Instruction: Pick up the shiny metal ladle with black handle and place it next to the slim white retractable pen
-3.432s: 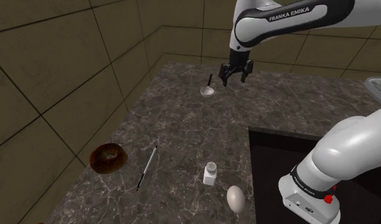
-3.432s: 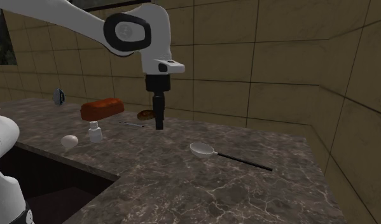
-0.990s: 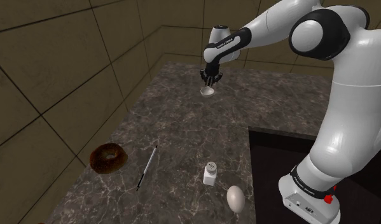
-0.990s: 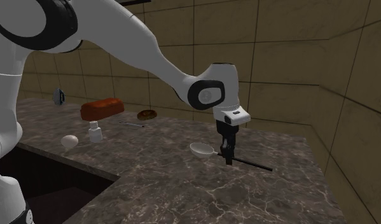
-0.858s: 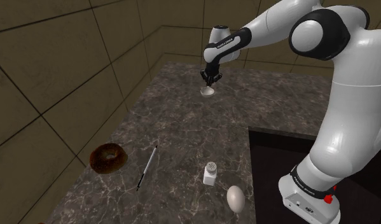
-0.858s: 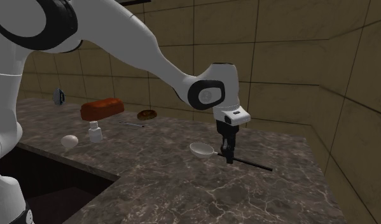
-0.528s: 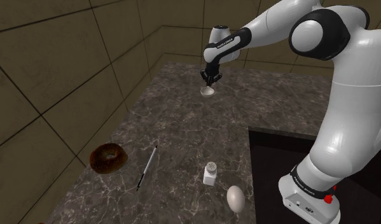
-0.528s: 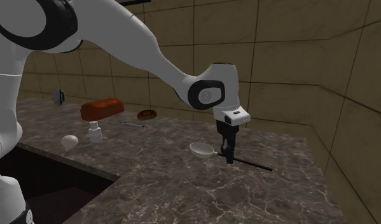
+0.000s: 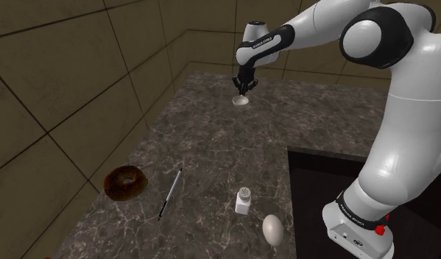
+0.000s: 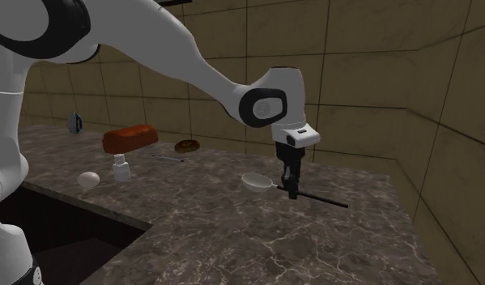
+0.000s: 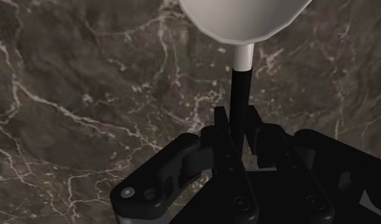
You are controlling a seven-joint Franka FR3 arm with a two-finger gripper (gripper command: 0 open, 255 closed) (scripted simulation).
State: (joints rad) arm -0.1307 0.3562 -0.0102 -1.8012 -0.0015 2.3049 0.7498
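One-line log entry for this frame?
phase: grasp | pincer: shut on ladle handle | pen: beside doughnut, far from ladle | place: not yet done

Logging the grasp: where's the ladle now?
The pale-bowled, black-handled ladle is clasped in the black pincer at the far end of the marble counter in the shoulder view, far from the slim white pen.

gripper (image 9: 242, 90) at ladle (image 9: 242, 101), pen (image 9: 170, 193) beside doughnut (image 9: 124, 182), shaker (image 9: 243, 200) near egg (image 9: 272, 229)

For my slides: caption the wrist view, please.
Gripper shut on the ladle by its black handle, over a dark marbled counter.
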